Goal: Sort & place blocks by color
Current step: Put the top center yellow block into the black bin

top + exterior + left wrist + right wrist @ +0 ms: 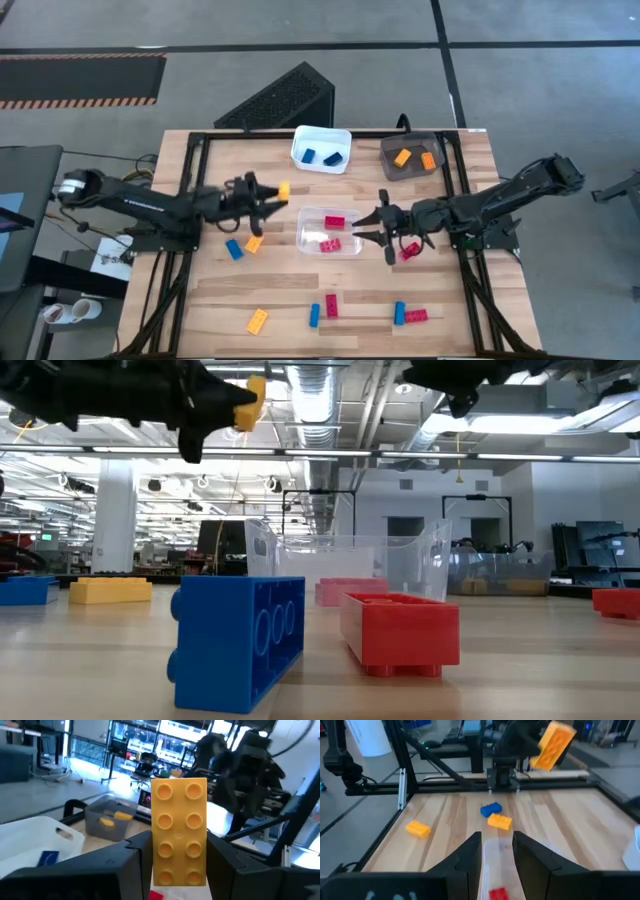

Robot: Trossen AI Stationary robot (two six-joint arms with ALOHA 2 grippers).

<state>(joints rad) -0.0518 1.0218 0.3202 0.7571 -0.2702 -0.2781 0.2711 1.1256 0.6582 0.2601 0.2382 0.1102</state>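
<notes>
The left gripper [272, 196] pinches a yellow-orange block [178, 830] between its fingers, raised above the table left of the clear bin [352, 243]. Carry it level to the grey bin [386, 160] at the far right, where two like blocks lie; release only once centred over it. The right gripper [378, 224] waits at the clear bin's right edge, fingers slightly parted, holding nothing.

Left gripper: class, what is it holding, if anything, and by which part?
The left gripper holds a yellow-orange block raised off the table, its fingers clamped on the lower part of the two long sides.
</notes>
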